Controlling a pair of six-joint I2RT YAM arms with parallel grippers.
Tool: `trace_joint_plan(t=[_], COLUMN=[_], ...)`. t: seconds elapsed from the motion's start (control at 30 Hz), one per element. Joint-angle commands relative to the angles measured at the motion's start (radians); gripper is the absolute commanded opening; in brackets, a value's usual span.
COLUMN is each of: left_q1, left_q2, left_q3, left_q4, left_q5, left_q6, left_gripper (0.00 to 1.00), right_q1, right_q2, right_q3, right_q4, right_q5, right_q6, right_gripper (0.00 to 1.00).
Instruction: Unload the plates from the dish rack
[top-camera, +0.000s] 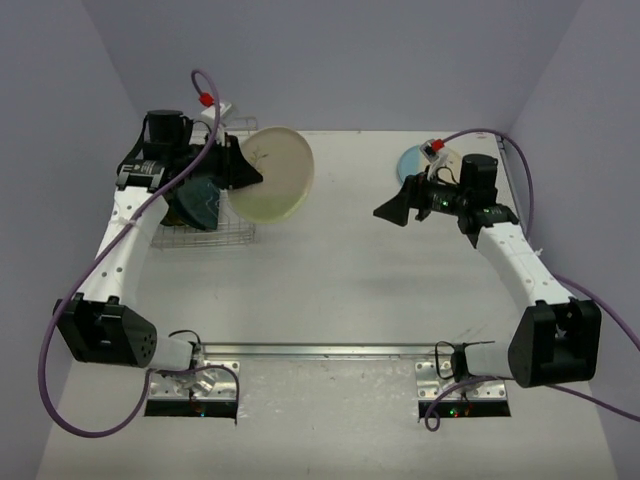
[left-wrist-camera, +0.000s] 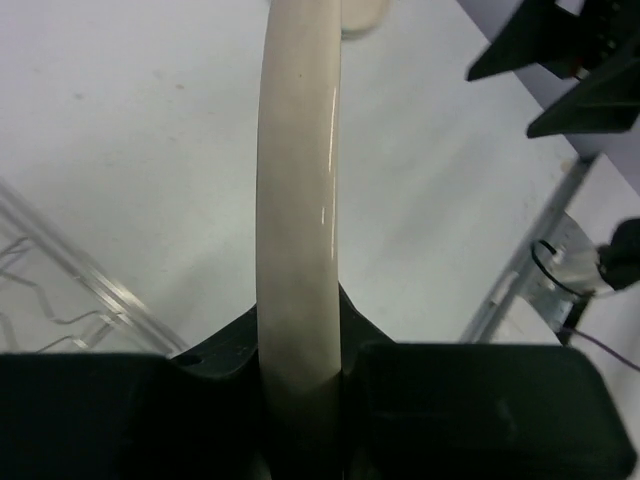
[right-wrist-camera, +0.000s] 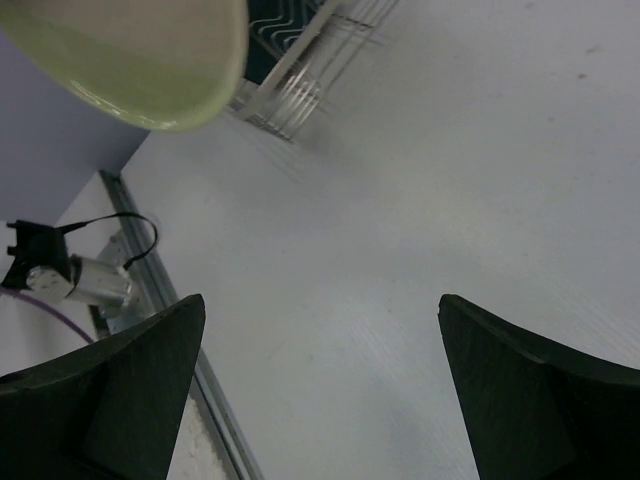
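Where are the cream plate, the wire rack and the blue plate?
Large round cream plate (top-camera: 272, 172): top external view, its centre.
Silvery wire dish rack (top-camera: 232, 237): top external view, front wires.
Small round pale-blue plate (top-camera: 410, 163): top external view, left part.

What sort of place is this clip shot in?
Probably a lab test cell, not a kitchen: plain walls box in a white table, the left arm and right arm are bolted to a metal rail, and the dish rack and cream plate look like props.
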Motion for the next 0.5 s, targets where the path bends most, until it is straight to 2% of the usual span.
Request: trace_joint_plan(t=[0.0, 0.1, 0.3, 0.4, 0.47], left_q1=[-0.1, -0.16, -0.18, -0.182, -0.184], left_q2=[-0.08, -0.088, -0.094, -0.093, -0.091], left_q3=[-0.055, -0.098, -0.137, -0.146, -0.154], left_q4=[0.056, 0.056, 0.044, 0.037, 0.036], left_q5=[0.291, 0.344, 0.421, 0.444, 0.458], left_q6=[0.054, 0.07, 0.107, 0.121, 0.13], left_gripper=[0.0, 0.0, 0.0, 0.0, 0.0], right_q1=[0.111, 0.177, 0.27, 0.292, 0.306], right_q2=[0.004, 0.028, 0.065, 0.068, 0.068], right_q3=[0.075, 0.091, 0.084, 0.074, 0.067], right_q4=[0.082, 0.082, 0.09, 0.091, 0.091], right_q5=[-0.134, -0.13, -0.125, -0.157, -0.188], right_q6=[0.026, 0.019, -0.021, -0.028, -0.027], right_gripper=[0.98, 0.96, 0.95, 0.86, 0.69])
